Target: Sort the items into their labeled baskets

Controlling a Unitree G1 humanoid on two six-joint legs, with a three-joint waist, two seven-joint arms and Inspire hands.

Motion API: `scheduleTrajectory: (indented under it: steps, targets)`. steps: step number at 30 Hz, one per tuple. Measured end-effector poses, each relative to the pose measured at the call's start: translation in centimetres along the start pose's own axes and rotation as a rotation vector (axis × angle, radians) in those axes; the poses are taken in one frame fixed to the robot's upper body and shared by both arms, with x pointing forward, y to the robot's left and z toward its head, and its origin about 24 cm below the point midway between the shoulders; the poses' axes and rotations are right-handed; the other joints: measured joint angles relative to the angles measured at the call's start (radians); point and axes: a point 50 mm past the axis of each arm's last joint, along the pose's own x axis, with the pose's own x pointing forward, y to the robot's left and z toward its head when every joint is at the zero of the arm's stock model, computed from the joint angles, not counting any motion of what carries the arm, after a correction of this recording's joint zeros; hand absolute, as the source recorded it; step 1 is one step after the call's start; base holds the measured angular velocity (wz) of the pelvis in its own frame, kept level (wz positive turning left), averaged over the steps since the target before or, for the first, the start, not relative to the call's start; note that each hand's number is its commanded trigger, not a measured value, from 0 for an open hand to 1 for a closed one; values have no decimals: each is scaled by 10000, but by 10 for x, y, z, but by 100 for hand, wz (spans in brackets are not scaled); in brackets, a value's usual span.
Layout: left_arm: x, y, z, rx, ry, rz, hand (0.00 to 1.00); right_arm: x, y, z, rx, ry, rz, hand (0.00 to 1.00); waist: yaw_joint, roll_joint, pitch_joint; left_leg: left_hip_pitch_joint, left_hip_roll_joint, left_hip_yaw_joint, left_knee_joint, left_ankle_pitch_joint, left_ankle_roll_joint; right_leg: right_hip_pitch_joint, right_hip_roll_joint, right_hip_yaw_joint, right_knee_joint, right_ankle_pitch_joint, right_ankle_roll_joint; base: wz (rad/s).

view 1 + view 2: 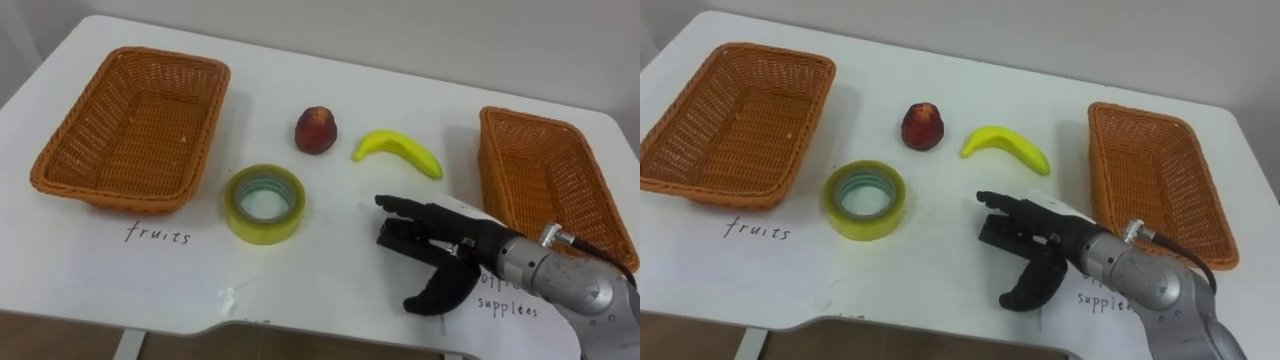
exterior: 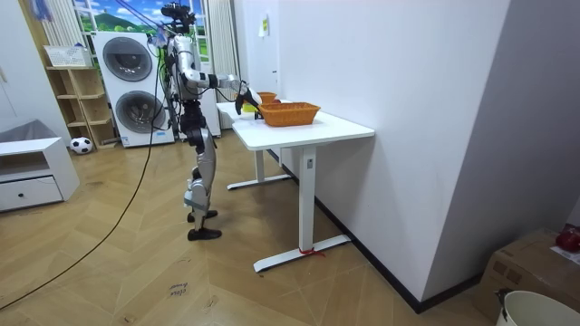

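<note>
White bench surface is seen from above, with plain pale wall behind it, and two words are handwritten on it. "fruits" is written in dark pen just in front of the left wicker basket, far off to the left of the right hand. A word that reads like "supplies" is written directly under the wrist; a line above it is partly covered by the hand, but "offi" can be read. The right hand is held low over the bench with its fingers stretched out straight towards the left and the thumb curved underneath, and nothing is grasped in it; whether the bench is touched cannot be told. A roll of yellowish tape is laid flat to the left of the fingertips, apart from them. A banana is placed just beyond the hand, on the far side, and a red fruit lies beyond and to the left, beside the banana's stem end. The right wicker basket is set close on the hand's right. Both baskets are seen empty, and nothing stands between the hand and the tape. In the room view the robot is shown standing at the bench's long front side, one arm reached out over it, with two washing machines and a football behind it.
</note>
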Motion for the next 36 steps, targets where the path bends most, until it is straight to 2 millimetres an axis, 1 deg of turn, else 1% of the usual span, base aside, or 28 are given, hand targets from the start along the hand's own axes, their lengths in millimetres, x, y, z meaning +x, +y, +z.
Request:
scheduleTrajectory:
  steps: [4,6,19,26,31,34,36]
  targets:
    - [0,0,0,-27,15,-2,0,2,-1,-2,-5,163,-38,0,-2,-16,-4,15,-9,-1,18,1,1,1,-13,15,-3,0,0,0]
    - [0,1,-1,-107,49,33,0,2,-1,-2,-60,204,-55,0,6,-28,5,29,-20,-2,18,1,1,-4,-16,88,-11,0,1,0]
    - [-1,1,-5,-433,222,31,0,3,-2,-7,32,486,-284,0,-15,-17,26,12,-12,5,-24,0,2,-17,1,135,-5,1,3,0]
    - [-1,-1,-6,-556,257,-7,0,1,-8,-10,-553,954,-984,0,-68,-7,33,7,-18,7,-30,0,3,-5,-6,79,-13,1,4,0]
    - [-2,-2,-6,-583,233,-33,0,-2,-13,-19,-751,1477,-1354,0,-35,46,70,10,-30,17,-31,0,3,-5,-20,79,-20,2,5,0]
    - [-2,-2,-7,-561,272,-32,0,-1,-16,-18,-918,1558,-1511,0,-32,89,101,-2,-25,15,-36,0,3,-16,-13,70,-20,2,5,0]
    - [-2,-2,-7,-505,365,-31,0,-1,-17,-18,-987,1657,-1565,0,-29,99,101,-16,-20,-10,-40,0,3,-15,-10,-14,-20,2,5,2]
